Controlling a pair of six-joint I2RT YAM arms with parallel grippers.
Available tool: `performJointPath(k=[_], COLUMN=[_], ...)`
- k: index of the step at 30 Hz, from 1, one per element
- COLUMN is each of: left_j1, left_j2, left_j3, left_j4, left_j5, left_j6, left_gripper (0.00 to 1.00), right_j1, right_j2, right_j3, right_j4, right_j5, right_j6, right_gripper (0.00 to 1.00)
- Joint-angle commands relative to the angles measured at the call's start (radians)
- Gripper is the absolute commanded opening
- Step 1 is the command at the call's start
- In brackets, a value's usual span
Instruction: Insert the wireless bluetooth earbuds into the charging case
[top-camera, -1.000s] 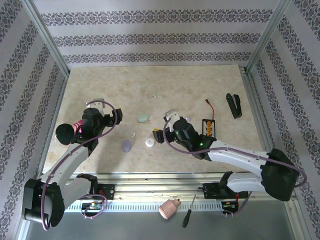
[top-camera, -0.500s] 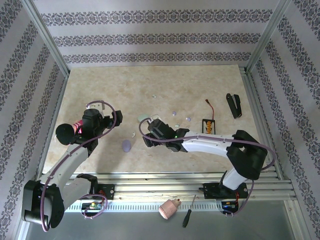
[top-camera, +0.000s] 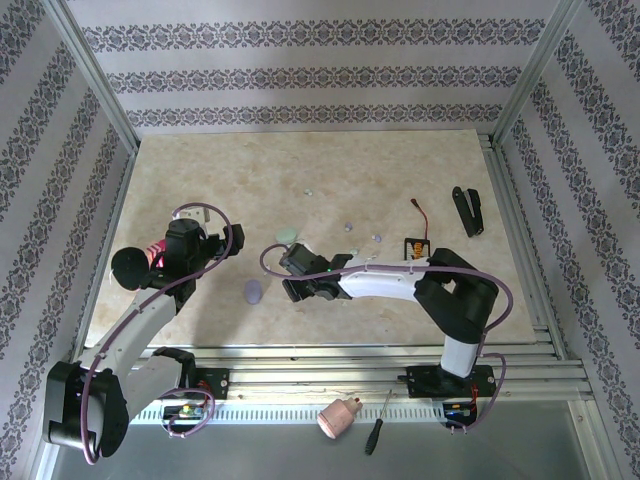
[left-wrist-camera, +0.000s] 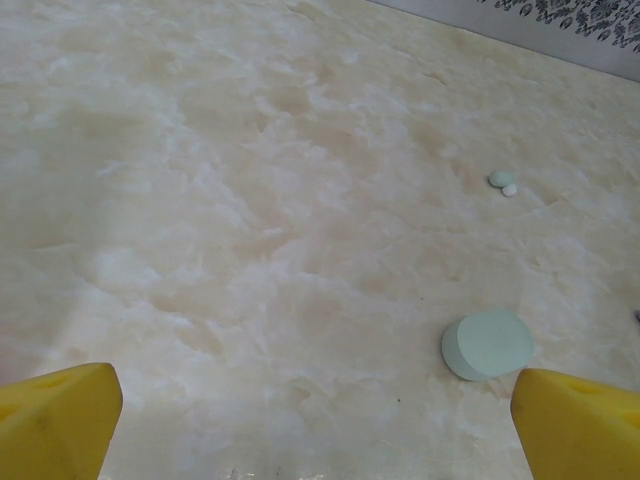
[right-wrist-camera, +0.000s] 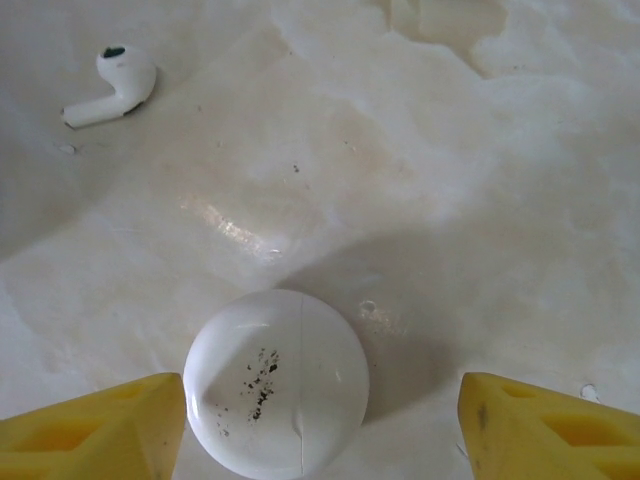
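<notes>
Likely light, slick white case (right-wrist-camera: 275, 385) straddled by half-open right fingers (right-wrist-camera: 90, 420); grip across middle. Left fingers (left-wrist-camera: 55, 415) wide. Earbud (right-wrist-camera: 110, 80) at 10 o'clock.

Left arm (top-camera: 130, 325), right arm (top-camera: 385, 285): white links, black joints and bases. Lilac cables (top-camera: 236, 235) loop along each. Pink striped object beside left wrist. Fingertips (left-wrist-camera: 60, 415) are yellow wedges.
</notes>
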Motion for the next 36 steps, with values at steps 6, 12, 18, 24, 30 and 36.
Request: performJointPath(k=[6, 12, 18, 24, 30, 36], left_j1=[-0.011, -0.011, -0.012, -0.011, -0.012, -0.011], left_j2=[0.015, 0.014, 0.012, 0.019, 0.023, 0.023], left_j3=[0.011, 0.013, 0.011, 0.014, 0.015, 0.009], left_j4=[-0.015, -0.022, -0.025, -0.019, -0.018, -0.013], left_j5=[-0.018, -0.021, -0.021, -0.020, -0.016, -0.013], left_j6=[-0.009, -0.007, -0.007, -0.010, -0.014, -0.021], left_gripper=[0.99, 0.99, 0.99, 0.99, 1.00, 0.99], right_j1=[0.011, 0.011, 0.011, 0.009, 0.007, 0.005], right_j2=[0.058, 0.077, 0.068, 0.060, 0.036, 0.055], right_j3=[0.059, 0.072, 0.068, 0.068, 0.054, 0.073], right_j4=[-0.047, -0.064, -0.086, -0.116, -0.128, -0.140], right_j5=[-0.042, -0.052, -0.041, 0.012, 0.038, 0.027], right_j6=[-0.017, -0.019, -0.013, 0.020, 0.040, 0.044], right_gripper=[0.65, 0.60, 0.68, 0.66, 0.62, 0.62])
